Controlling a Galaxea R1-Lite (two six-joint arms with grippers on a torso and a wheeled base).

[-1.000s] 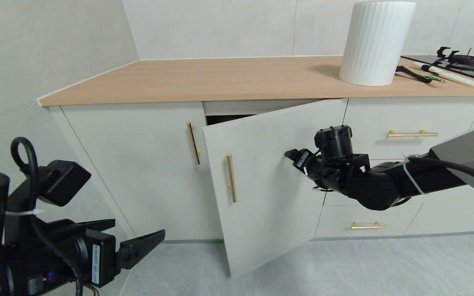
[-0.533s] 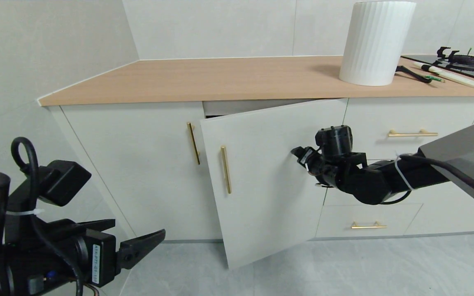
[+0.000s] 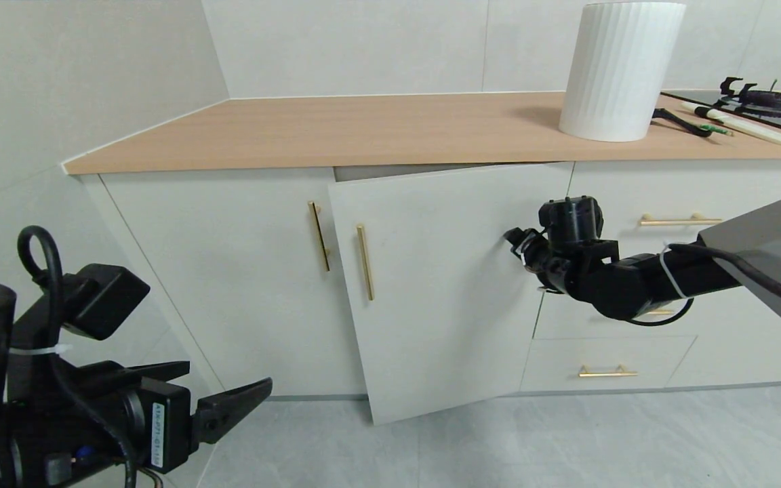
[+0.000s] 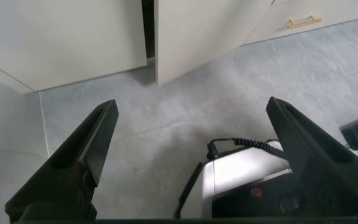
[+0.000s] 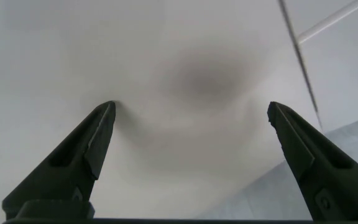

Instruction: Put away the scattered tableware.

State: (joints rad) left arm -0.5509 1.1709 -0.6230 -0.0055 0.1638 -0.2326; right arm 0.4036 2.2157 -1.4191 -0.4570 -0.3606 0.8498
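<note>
the right gripper is held w/ fingers spread wide, nothing gripped, tips set against the face of the cabinet door; contact looks likely but can't be confirmed. the door is hinged on the gripper's right side, so its free edge and gold handle lie off to the gripper's left. a thin gap is seen above the top of that edge, i.e. the door is not quite shut. the push is judged to be needed straight ahead of the fingers, into the panel. the left gripper is held low, also wide open & empty, well apart from the door, so the right gripper is the nearer one. the tableware, i.e. the utensils, lies above and to the right of the right gripper, on the countertop, just beside the white ribbed container and near the hob.
</note>
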